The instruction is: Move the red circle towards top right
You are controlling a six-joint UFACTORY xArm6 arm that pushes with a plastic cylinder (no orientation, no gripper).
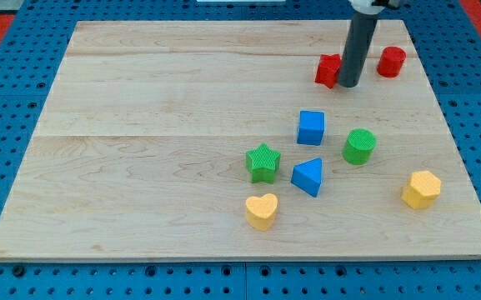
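The red circle (392, 62) is a short red cylinder near the board's top right corner. My tip (348, 85) is the lower end of the dark rod; it rests on the board to the left of the red circle, with a gap between them. A second red block (328, 71), partly hidden by the rod so its shape is unclear, sits right against the tip's left side.
The wooden board (140, 125) lies on a blue pegboard. Below my tip are a blue cube (311, 127), a green cylinder (359, 146), a green star (263, 162), a blue triangle (308, 177), a yellow heart (262, 211) and a yellow hexagon (422, 189).
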